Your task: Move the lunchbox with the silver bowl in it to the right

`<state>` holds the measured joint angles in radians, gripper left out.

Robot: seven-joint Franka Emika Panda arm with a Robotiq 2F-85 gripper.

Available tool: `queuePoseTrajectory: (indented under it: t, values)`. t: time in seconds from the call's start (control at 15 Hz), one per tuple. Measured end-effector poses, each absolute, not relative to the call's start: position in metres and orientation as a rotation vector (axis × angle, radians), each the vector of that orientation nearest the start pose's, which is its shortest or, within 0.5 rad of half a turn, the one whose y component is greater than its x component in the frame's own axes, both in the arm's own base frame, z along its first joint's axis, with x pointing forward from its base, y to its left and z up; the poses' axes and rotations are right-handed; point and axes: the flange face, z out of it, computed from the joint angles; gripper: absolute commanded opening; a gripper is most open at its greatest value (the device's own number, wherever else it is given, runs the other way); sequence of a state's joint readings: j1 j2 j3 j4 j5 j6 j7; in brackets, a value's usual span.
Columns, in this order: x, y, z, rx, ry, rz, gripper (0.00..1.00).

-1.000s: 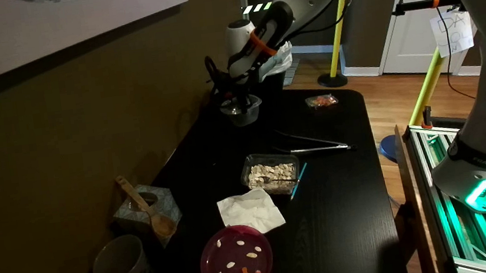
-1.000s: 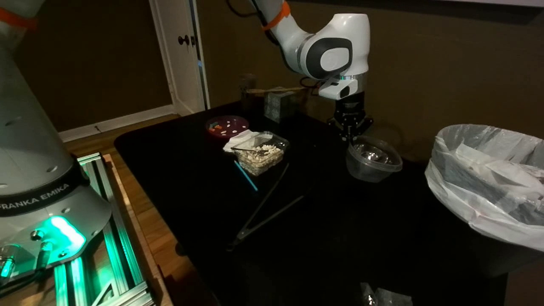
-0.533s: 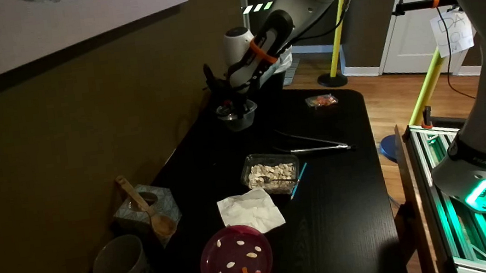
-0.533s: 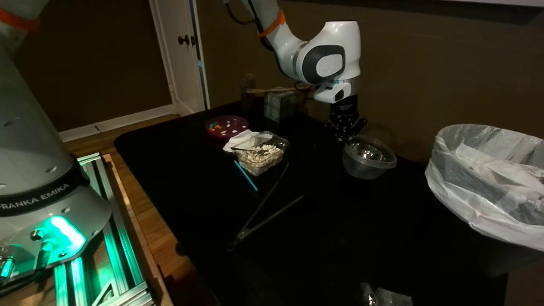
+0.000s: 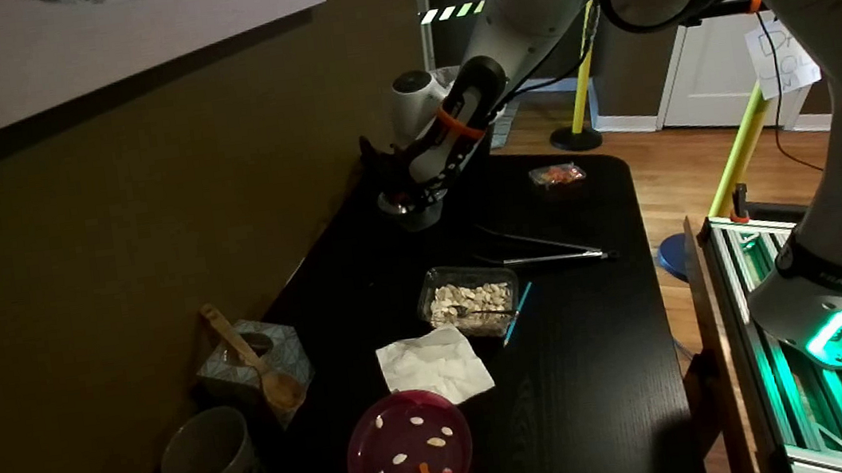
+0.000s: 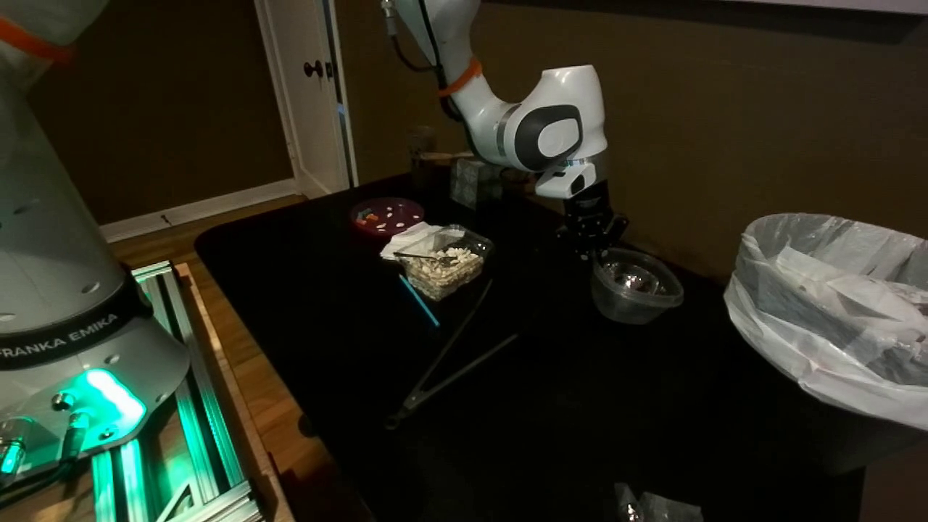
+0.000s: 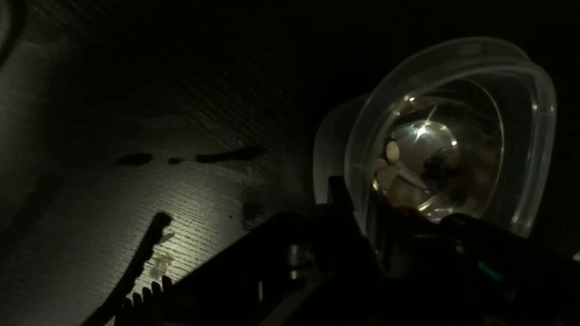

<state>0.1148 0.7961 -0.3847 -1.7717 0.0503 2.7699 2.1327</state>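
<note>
silver bowl (image 6: 634, 278) sits in the lunchbox (image 6: 623, 308), whose rim the opening gripper (image 6: 594, 254) releases.

My gripper (image 6: 594, 254) is black, the lunchbox (image 6: 627, 307) cloudy grey, the bowl (image 7: 446, 145) silver. I see a maroon dish (image 5: 402, 438), a white napkin (image 5: 437, 367), a bright blue stick (image 6: 419, 300), a grey-blue box (image 5: 286, 345) patterned with lines and a black, faintly grained table (image 5: 581, 361).

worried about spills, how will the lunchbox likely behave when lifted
The lunchbox may tilt, if the tool pinches only one side. Its translucent wall looks thin, so probably bends a little. The silver bowl might slide, with a gap showing beside it.
</note>
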Motion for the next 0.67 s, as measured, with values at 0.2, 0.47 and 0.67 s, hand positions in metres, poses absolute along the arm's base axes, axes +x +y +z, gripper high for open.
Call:
queuePoseTrajectory:
  t: [0.2, 0.47, 0.67]
  values:
    - [0.664, -0.157, 0.164, -1.210, 2.769, -0.547, 0.69]
    - [0.683, -0.147, 0.196, -1.203, 2.705, -0.586, 0.98]
    - [0.694, -0.128, 0.240, -1.406, 2.580, -0.612, 1.00]
